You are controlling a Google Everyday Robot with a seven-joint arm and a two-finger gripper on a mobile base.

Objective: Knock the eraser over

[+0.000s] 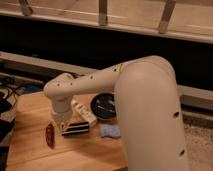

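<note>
The eraser (pixel 75 129), a small black block with white stripes, lies on its long side on the wooden table (pixel 30 112), just in front of the small white bottle (pixel 84 113). My gripper (pixel 60 125) points down at the eraser's left end, between it and the dark red elongated object (pixel 49 135). I cannot tell whether it touches the eraser. The white arm (pixel 145 100) reaches in from the right and fills much of the view.
A round black dish-like object (pixel 105 106) sits right of the bottle. A light blue crumpled cloth (pixel 110 131) lies in front of it. Dark cables (pixel 7 95) lie off the table's left edge. A dark counter wall runs behind.
</note>
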